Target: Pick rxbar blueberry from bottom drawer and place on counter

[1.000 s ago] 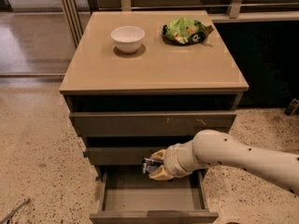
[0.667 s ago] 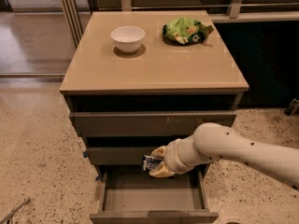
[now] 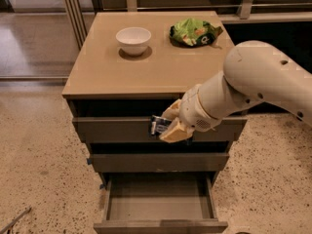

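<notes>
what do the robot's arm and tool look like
The arm is smooth cream-white, built of thick rounded segments with a few small dark dots on its shell; no cables show. The tool, in front of the top drawer, has stubby tan-yellow fingers.

On the tan square bench (image 3: 161, 74), a white bowl (image 3: 133, 40) sat left of a green chip bag (image 3: 194, 32); the end effector (image 3: 166, 125), a dark-wrapped bar (image 3: 157, 126) in it, hung before the top drawer (image 3: 112, 129).
</notes>
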Controlling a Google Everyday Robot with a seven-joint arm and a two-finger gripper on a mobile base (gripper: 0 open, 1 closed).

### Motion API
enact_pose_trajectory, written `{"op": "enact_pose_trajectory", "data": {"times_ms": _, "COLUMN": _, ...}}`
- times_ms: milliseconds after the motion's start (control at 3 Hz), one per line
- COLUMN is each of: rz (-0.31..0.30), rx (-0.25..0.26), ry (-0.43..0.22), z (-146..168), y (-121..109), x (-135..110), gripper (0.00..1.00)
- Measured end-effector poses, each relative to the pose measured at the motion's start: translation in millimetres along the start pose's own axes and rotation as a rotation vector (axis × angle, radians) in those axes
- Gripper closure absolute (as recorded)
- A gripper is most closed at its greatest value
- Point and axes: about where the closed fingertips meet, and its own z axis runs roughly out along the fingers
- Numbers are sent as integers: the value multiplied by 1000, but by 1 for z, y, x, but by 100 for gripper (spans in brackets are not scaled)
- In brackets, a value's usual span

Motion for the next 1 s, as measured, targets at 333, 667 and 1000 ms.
{"op": "enact_pose_trajectory", "data": {"times_ms": 333, "rz": 3, "rx": 2, "ry": 4, "z": 0, "y": -1, "x": 0, "gripper": 100}}
{"op": "enact_pose_trajectory", "data": {"times_ms": 667, "rz": 48, "rx": 33, "ry": 54, "z": -7, "y": -14, "x": -3, "gripper": 100}}
{"op": "enact_pose_trajectory", "data": {"times_ms": 1000, "rz": 131, "rx": 70, "ry": 129, "z": -20, "y": -74, "x": -1, "gripper": 100}}
